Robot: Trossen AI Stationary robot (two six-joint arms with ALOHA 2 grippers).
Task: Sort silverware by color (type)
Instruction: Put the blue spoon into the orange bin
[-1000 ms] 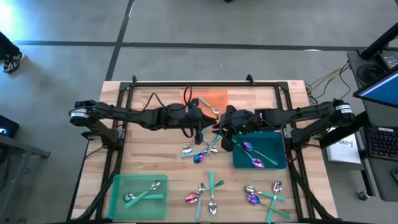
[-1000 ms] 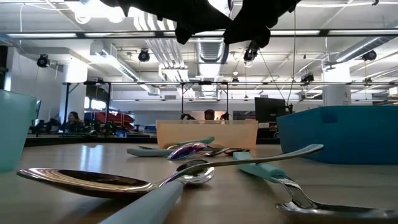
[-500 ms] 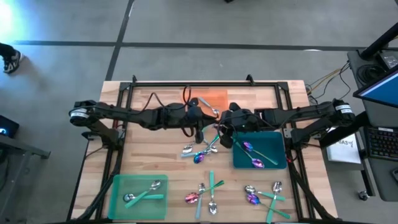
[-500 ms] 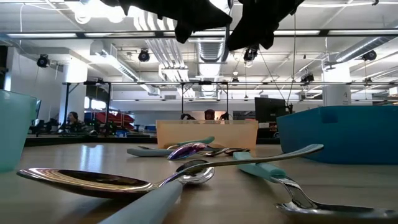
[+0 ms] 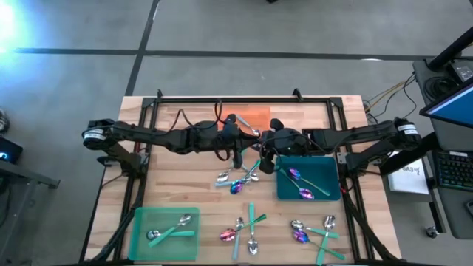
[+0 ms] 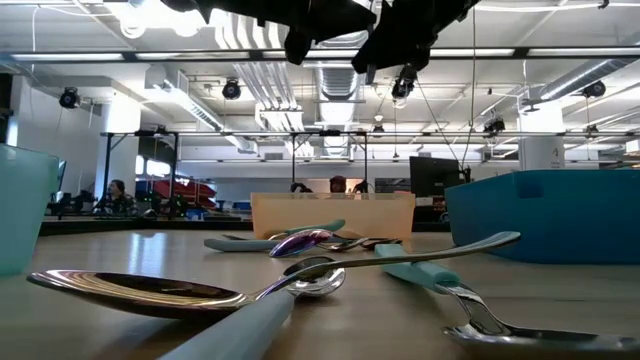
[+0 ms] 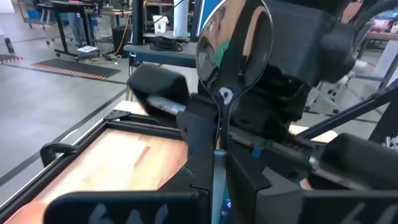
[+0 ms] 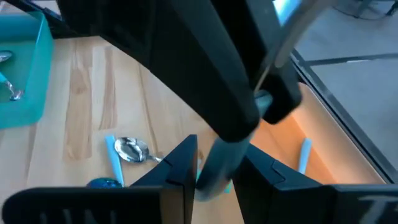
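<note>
My left gripper (image 5: 238, 140) hovers by the orange tray (image 5: 255, 114), shut on a plain shiny silver spoon (image 7: 233, 50) that stands bowl-up in the left wrist view. My right gripper (image 5: 264, 148) is close beside it, above the table, with a grey-teal handle (image 8: 214, 165) between its nearly shut fingers. Two purple spoons (image 5: 295, 176) lie in the teal tray (image 5: 325, 166). A teal-handled utensil (image 5: 171, 233) lies in the green tray (image 5: 159, 218). Loose silverware lies mid-table (image 5: 236, 179) and along the near edge (image 5: 247, 233). My left gripper (image 7: 217, 171) pinches the silver spoon's handle (image 7: 219, 146) between its two fingers. The spoon runs on out past the fingertips, bowl farthest from the gripper, lifted clear of the table. My right gripper (image 8: 214, 171) has the grey-teal handle between its two fingers. Which part of the utensil that is, the left arm and blur hide.
The two arms nearly touch over the table's middle, the left arm (image 8: 205, 74) crossing right in front of the right wrist camera. A dark rail (image 5: 244, 100) frames the table's far side. Big spoons (image 6: 180, 290) lie close to the low camera.
My right gripper has moved up and toward the far edge, away from the teal tray, ending close beside my left gripper. The silverware on the table has stayed where it was.
</note>
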